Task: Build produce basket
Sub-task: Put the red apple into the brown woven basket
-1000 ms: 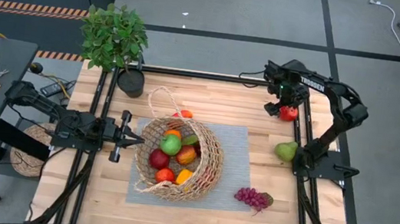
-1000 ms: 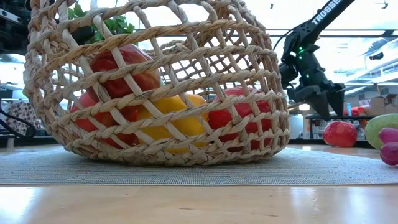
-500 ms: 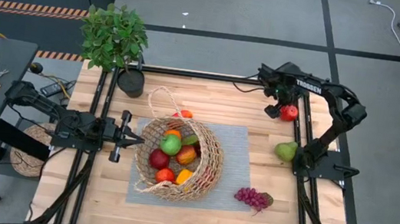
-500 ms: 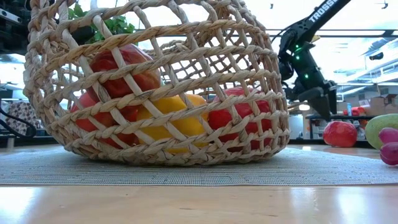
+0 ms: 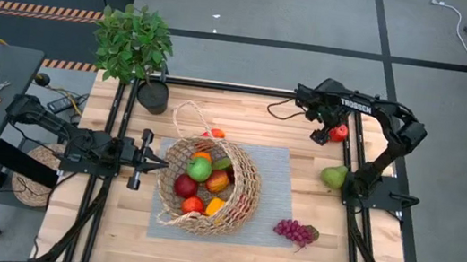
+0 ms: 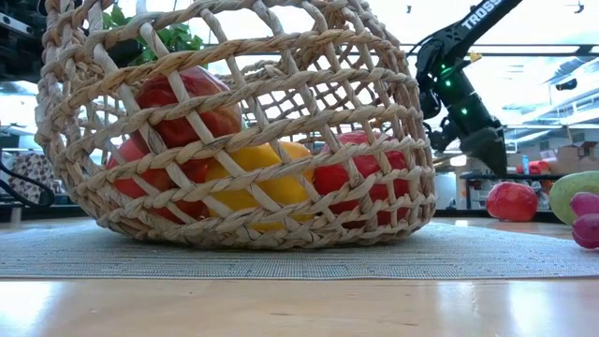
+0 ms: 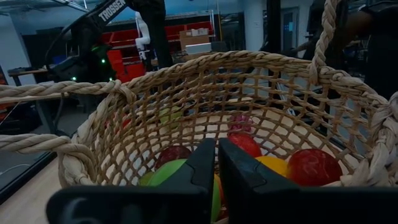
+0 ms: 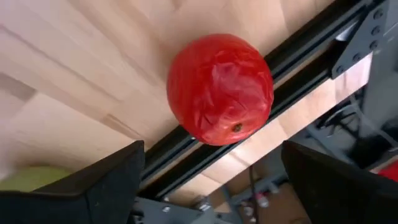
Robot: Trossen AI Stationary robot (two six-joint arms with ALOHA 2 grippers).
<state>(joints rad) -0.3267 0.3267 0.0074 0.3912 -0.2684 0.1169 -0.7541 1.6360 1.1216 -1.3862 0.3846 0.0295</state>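
Note:
The wicker basket [image 5: 208, 186] stands upright on a grey mat [image 5: 277, 177], with apples, an orange and a yellow piece inside [image 6: 253, 178]. My left gripper [image 5: 157, 163] is shut and level, its tips [image 7: 216, 163] at the basket's mouth; no touch shows. A red apple [image 8: 221, 87] rests on the wood against the black rail at the far right. My right gripper [image 8: 212, 149] hangs open above and just beside it, pointing steeply down, and is also seen in the high view [image 5: 319, 133]. A green pear [image 5: 333, 175] and purple grapes [image 5: 294, 232] lie on the table's right side.
A potted plant [image 5: 134, 41] stands at the far left corner. A small orange-red piece [image 5: 213, 133] lies behind the basket's handle. Black frame rails [image 5: 352, 156] run along the table's left and right sides. Bare wood lies between the mat and the right rail.
My right gripper has swung a little toward the table's left, away from the rail, and has rolled about its own axis while staying above the red apple. The apple, the basket and my left arm have kept still.

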